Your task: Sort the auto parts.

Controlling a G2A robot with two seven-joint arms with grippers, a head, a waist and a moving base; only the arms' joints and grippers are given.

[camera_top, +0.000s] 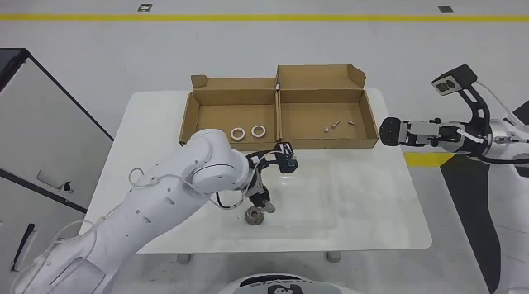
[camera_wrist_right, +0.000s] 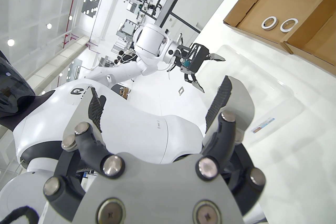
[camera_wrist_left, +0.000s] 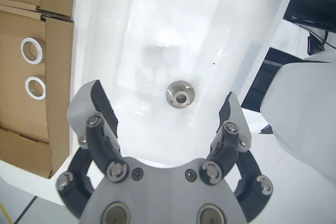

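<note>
Bench [camera_top: 380, 203] from above: a two-compartment cardboard box [camera_top: 281, 87] sits along the 12 o'clock side. Two white rings [camera_top: 248, 132] lie in its 9 o'clock compartment and small metal fasteners [camera_top: 335, 125] in the 3 o'clock one. The left hand [camera_top: 265, 202] hangs over a flange hub [camera_top: 256, 218] near 6 o'clock. The right hand [camera_top: 387, 131] sits just off the 3 o'clock edge.

Left wrist view: the left hand is spread wide and holds nothing. The hub lies flat in a clear tray [camera_wrist_left: 282, 12], between the pads and touching neither. Picking seems the step in hand, and the next move likely calls for a straight descent, then closing across the hub's rim. The tray walls stand well apart from the hub, leaving room.

Right wrist view: the right hand is wide open and empty, beside the bench edge.
</note>
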